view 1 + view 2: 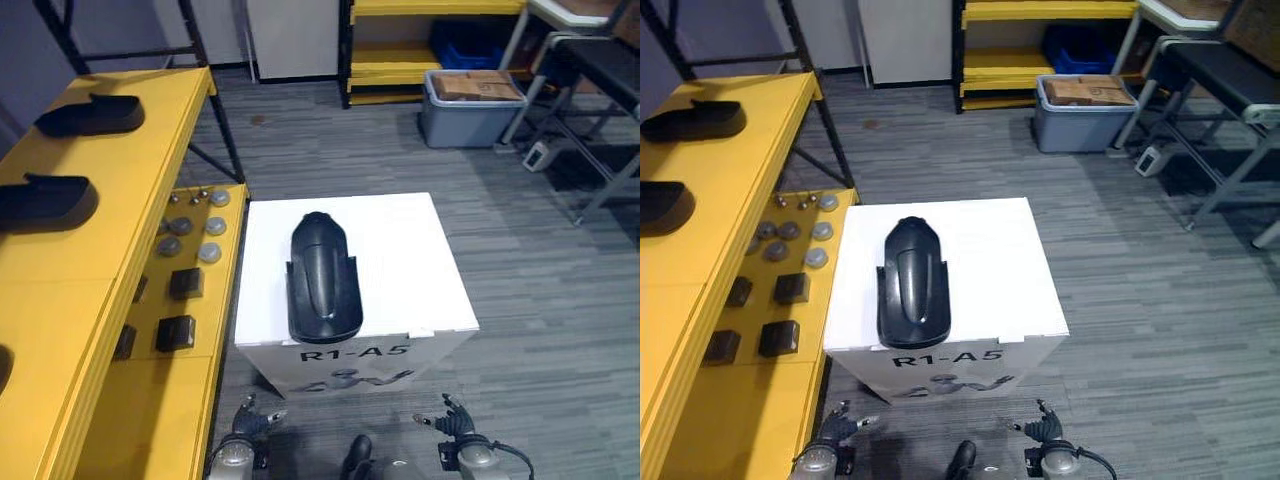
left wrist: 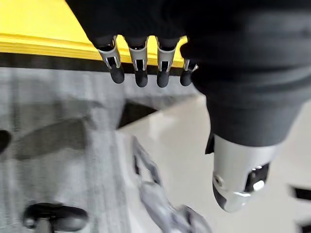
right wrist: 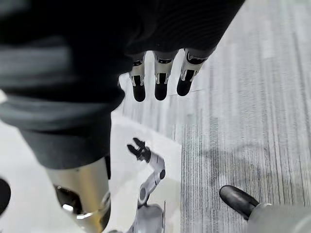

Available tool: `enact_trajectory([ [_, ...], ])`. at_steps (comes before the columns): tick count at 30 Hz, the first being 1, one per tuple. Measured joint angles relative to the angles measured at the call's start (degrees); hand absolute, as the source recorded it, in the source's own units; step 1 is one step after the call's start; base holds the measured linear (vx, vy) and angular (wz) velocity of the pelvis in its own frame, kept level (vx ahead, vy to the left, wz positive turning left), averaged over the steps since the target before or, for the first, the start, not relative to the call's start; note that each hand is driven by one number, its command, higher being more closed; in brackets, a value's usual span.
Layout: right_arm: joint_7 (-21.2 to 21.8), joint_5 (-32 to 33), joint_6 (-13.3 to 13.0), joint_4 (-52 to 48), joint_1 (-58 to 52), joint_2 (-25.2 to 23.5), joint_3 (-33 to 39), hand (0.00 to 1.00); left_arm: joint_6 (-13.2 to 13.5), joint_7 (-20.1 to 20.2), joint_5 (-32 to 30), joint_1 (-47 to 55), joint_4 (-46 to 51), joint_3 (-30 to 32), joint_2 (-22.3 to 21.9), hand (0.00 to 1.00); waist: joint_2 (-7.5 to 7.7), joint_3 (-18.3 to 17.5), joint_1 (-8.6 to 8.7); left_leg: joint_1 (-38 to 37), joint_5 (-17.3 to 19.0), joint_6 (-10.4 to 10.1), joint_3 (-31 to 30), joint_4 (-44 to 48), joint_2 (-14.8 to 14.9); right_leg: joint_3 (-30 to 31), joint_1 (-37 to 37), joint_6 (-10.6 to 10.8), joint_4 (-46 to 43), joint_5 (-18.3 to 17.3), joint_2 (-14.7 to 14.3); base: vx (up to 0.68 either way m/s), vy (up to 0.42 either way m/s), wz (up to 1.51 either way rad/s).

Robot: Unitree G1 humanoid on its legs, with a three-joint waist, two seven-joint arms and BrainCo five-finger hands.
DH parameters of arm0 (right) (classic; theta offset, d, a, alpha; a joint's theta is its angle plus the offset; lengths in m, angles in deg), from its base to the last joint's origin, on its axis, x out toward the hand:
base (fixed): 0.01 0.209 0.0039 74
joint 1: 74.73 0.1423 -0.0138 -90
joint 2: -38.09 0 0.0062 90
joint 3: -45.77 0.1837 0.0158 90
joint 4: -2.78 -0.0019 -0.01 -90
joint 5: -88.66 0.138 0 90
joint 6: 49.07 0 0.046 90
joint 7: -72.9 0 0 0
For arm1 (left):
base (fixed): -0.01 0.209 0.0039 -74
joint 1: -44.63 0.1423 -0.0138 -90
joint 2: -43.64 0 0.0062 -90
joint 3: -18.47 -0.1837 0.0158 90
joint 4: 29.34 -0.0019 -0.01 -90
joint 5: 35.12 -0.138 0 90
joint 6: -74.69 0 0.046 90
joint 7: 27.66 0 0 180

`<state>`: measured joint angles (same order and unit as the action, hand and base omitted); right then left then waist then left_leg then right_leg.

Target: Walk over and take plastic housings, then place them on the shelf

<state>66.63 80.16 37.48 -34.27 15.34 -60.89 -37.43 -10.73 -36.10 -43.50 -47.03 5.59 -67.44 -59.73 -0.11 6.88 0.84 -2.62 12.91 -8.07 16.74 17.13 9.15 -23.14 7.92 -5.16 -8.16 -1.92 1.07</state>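
Left robot hand (image 1: pixel 250 420) and right robot hand (image 1: pixel 455 420) hang low before the white box (image 1: pixel 420 260), fingers spread, empty. Plastic housing (image 1: pixel 322 275) lies on the box top by its front edge; yellow shelf (image 1: pixel 150 120) farther left. Risk: smooth curved shell slips from an off-centre grab.

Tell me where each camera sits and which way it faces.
Left eye view: on the head, looking down at the black housing on the white box, yellow shelf at left; left hand and right hand at bottom.
Right eye view: beside it, same scene and hands.
Left wrist view: on the left wrist, looking along open fingers at the box's side and shelf edge.
Right wrist view: on the right wrist, along open fingers at the box's side and floor.
Shared: both wrist views show the box's printed side.
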Motion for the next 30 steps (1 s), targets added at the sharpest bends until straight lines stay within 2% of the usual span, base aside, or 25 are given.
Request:
enact_trajectory([
  [2, 0.0, 0.5, 0.0, 1.1, -0.3, 0.0, 0.1, 0.0, 0.1, 0.0, 0.3, 0.1, 0.0, -0.1, -0.4, 0.0, -0.09, 0.1, 0.01, 1.9, 0.3, 0.1, -7.9, -2.7, -2.9, 0.7, -1.3, 0.8, 1.1, 0.6, 0.0, 0.0, 0.001, -0.3],
  [3, 0.0, 1.3, 0.0, 1.9, -0.4, 0.0, 0.2, 0.0, 0.2, -0.1, 0.3, 0.2, 0.1, -0.1, -0.4, 0.0, -0.26, 0.2, -0.09, 3.0, 0.0, 0.5, -10.1, -4.5, -3.4, 1.0, -1.8, 1.0, 1.6, 0.8, -0.2, 0.0, 0.015, -0.31],
  [4, 0.0, 1.5, 0.0, 2.6, -0.6, 0.0, 0.3, 0.0, 0.2, -0.1, 0.4, 0.5, 0.0, -0.1, -0.3, 0.0, -0.83, 0.3, -0.44, 3.9, -1.9, 2.4, -10.5, -6.1, -3.0, 1.8, -2.0, 1.1, 1.8, 0.9, -1.0, -0.01, 0.024, -0.28],
  [5, 0.0, 1.5, 0.0, 2.8, -0.6, -0.1, 0.3, 0.0, 0.2, -0.1, 0.4, 0.7, -0.1, -0.1, -0.3, 0.0, -0.92, 0.3, -0.62, 3.8, -3.0, 2.4, -10.5, -6.1, -3.0, 2.0, -2.0, 1.1, 1.8, 0.9, -1.2, 0.04, 0.074, -0.38],
  [6, 0.1, 1.9, -0.1, 2.9, -1.2, -0.7, 1.0, 0.0, 0.2, -0.1, 0.4, 1.7, -0.5, 0.0, 0.1, 0.0, -1.08, -0.2, -0.75, 3.4, -4.2, 3.7, -10.2, -6.9, -3.0, 2.8, -3.0, 1.8, 3.0, 1.4, -1.6, 0.07, 0.08, -0.14],
  [7, 0.1, 3.0, -0.1, 2.9, -1.5, -1.0, 2.4, 0.0, 0.2, -0.1, 0.4, 1.6, -0.6, 0.0, 0.1, 0.0, -1.11, -0.3, -0.35, 3.2, -4.5, 4.1, -10.5, -8.5, -3.6, 2.8, -3.4, 2.4, 4.7, 2.2, -1.5, 0.1, 0.09, -0.06],
  [9, 0.2, 5.1, -0.1, 2.9, -1.9, -1.1, 4.5, 0.0, 0.2, -0.1, 0.4, 1.5, -0.9, 0.2, 0.3, 0.0, -1.22, -0.3, -0.31, 2.3, -5.5, 5.3, -10.4, -10.5, -4.5, 2.9, -4.1, 2.2, 7.0, 3.8, -1.3, 0.14, 0.109, 0.06],
  [10, 0.1, 6.1, -0.1, 2.9, -2.0, -1.1, 5.0, 0.0, 0.2, -0.1, 0.4, 1.5, -1.1, 0.5, 0.4, 0.0, -1.27, -0.3, -0.31, 2.0, -5.6, 5.4, -10.4, -11.0, -4.7, 2.9, -4.4, 1.8, 7.6, 4.6, -1.3, 0.18, 0.138, -0.01],
  [15, -0.4, 11.0, -0.1, 1.9, -1.6, -0.7, 11.5, 0.0, 0.2, -0.3, 2.5, 1.5, -1.1, 3.0, 2.2, 0.0, -1.28, -0.3, -0.33, -0.7, -5.6, 5.4, -10.4, -11.6, -6.1, 3.8, -8.5, 2.8, 11.5, 5.7, -0.8, 0.13, 0.104, -0.06],
  [18, -1.4, 11.2, -0.2, 1.4, -0.4, 1.1, 19.7, 0.0, 0.4, -0.2, 2.7, 1.7, -0.8, 5.6, 2.6, 0.0, -1.07, -0.5, -0.25, -1.0, -5.6, 5.4, -10.5, -11.9, -6.7, 3.8, -9.2, 3.4, 12.8, 6.1, -0.3, 0.08, 0.08, 0.03],
  [19, -2.0, 11.1, -0.1, -0.5, -0.1, 3.0, 22.9, 0.0, 0.4, -0.1, 3.2, 2.6, -0.4, 6.5, 2.6, 0.0, -1.09, -0.5, -0.27, -1.0, -5.6, 5.4, -10.6, -12.0, -7.1, 3.8, -9.4, 3.5, 13.0, 6.2, 0.0, 0.05, 0.063, 0.02],
  [20, -2.2, 11.1, -0.1, -1.1, -0.1, 3.4, 23.5, 0.0, 0.4, -0.1, 3.4, 2.9, -0.3, 6.8, 2.6, 0.0, -1.08, -0.5, -0.26, -1.1, -5.6, 5.4, -10.6, -12.0, -7.1, 3.8, -9.4, 3.5, 13.0, 6.2, 0.0, 0.04, 0.059, -0.01],
  [23, -3.7, 9.9, 0.1, -10.5, -0.3, 7.5, 26.6, 0.0, 0.4, 0.0, 5.0, 5.8, 0.2, 8.1, 2.9, 0.0, -0.99, -0.9, 0.2, -1.8, -5.6, 5.4, -10.7, -12.8, -7.4, 3.9, -9.8, 3.6, 13.0, 6.3, 0.2, 0.0, 0.052, -0.04],
  [24, -4.1, 9.2, 0.2, -16.3, -0.3, 8.9, 26.4, 0.0, 0.4, 0.0, 5.0, 6.7, 0.4, 8.1, 2.9, 0.0, -0.89, -1.0, 0.6, -1.8, -5.6, 5.4, -10.7, -13.1, -7.5, 4.0, -9.7, 3.8, 13.0, 6.4, 0.2, -0.03, 0.034, -0.01],
  [28, -4.7, 5.7, -0.1, -38.1, -0.1, 10.3, 23.0, 0.0, 0.4, 0.8, 6.0, 9.1, 0.4, 8.0, 2.7, 0.0, 0.16, -1.9, 0.98, -1.8, -5.9, 5.9, -10.7, -14.1, -7.4, 4.8, -8.9, 4.0, 13.1, 6.8, 0.0, -0.07, 0.007, -0.07],
  [30, -4.7, 5.7, -0.4, -44.7, 0.2, 10.3, 19.4, 0.0, 0.4, 1.4, 6.0, 9.8, 0.4, 8.0, 2.3, 0.0, 0.54, -2.1, 0.93, -2.3, -6.1, 6.3, -10.8, -15.0, -7.2, 4.8, -8.9, 4.0, 13.2, 7.0, -0.3, -0.08, -0.02, -0.02],
])
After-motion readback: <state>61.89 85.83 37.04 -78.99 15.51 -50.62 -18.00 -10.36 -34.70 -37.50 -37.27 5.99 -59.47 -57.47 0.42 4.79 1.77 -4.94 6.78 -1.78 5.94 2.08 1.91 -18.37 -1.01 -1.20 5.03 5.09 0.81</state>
